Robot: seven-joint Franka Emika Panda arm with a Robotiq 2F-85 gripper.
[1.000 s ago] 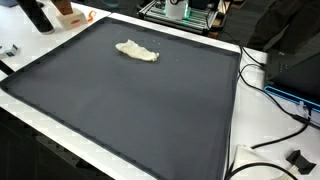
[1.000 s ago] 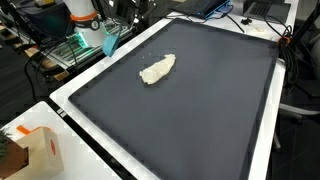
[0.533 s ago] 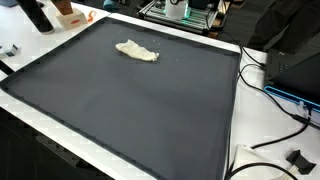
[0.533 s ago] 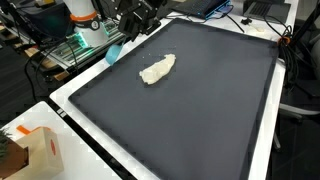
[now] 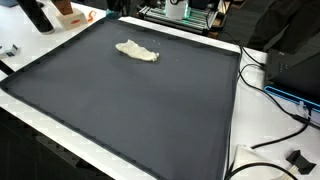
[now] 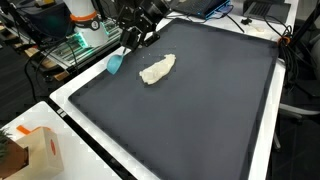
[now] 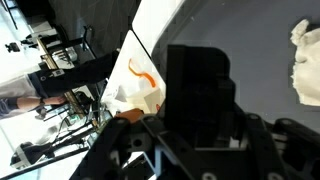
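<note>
The gripper (image 6: 130,42) is swinging down over the edge of the mat (image 6: 200,110), nearing the white cloth (image 6: 156,69); a blue thing (image 6: 116,64) beneath it is shifting along too.

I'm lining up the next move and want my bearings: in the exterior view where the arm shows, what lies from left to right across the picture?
small carton → light-blue object → crumpled white cloth → black cables
</note>
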